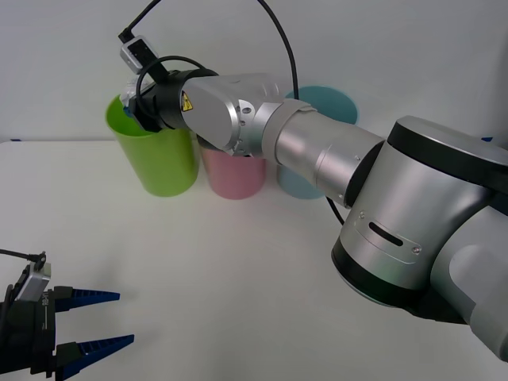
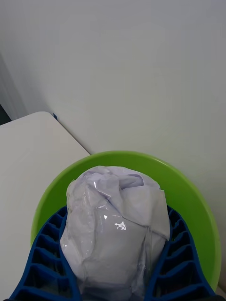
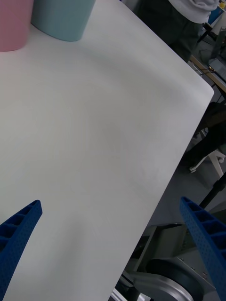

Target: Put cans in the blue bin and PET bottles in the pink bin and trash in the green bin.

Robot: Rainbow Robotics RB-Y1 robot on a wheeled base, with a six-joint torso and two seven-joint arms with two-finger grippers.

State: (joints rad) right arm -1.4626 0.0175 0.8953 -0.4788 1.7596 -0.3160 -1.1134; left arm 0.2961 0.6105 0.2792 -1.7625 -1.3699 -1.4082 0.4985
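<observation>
Three tall bins stand in a row at the back of the table: the green bin (image 1: 155,155), the pink bin (image 1: 233,176) and the blue bin (image 1: 317,107). My right arm reaches across the pink and blue bins to the green bin's mouth. My right gripper (image 2: 113,277) is shut on the trash (image 2: 115,230), a wrinkly ball of clear whitish film, held just over the green bin's rim (image 2: 188,183). My left gripper (image 1: 103,321) rests open near the table's front left, nothing between its fingers.
The white table (image 1: 198,270) stretches bare in front of the bins. In the left wrist view its right edge (image 3: 188,136) drops to the floor, with the pink bin (image 3: 14,23) and blue bin (image 3: 61,19) far off.
</observation>
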